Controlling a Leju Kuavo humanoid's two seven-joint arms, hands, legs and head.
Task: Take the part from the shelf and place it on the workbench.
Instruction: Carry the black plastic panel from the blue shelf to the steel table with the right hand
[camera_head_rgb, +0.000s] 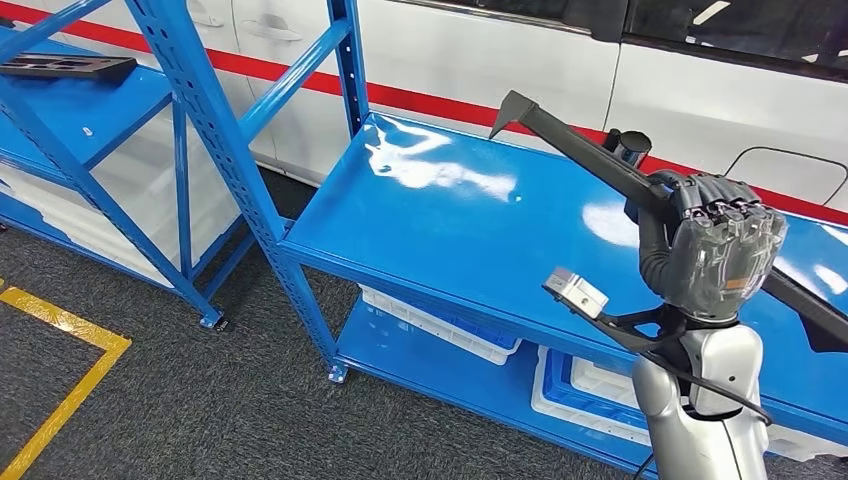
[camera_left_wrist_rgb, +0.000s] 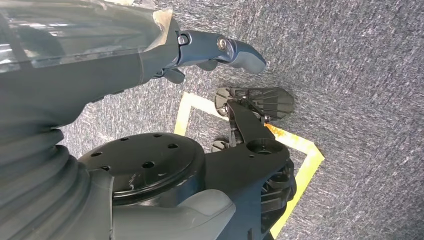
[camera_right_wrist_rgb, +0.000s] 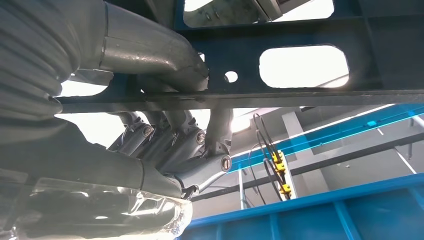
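Long dark metal part (camera_head_rgb: 560, 130) gripped in the closed right hand (camera_head_rgb: 720, 255), held above the glossy blue workbench (camera_head_rgb: 450, 230), left hand (camera_left_wrist_rgb: 220, 52) hung over carpet, grip indiscernible.

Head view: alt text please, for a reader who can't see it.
The right robot hand grips a long black part above a glossy blue shelf. White crates sit on the level below, another black part lies on a neighbouring rack, and a white car stands behind.
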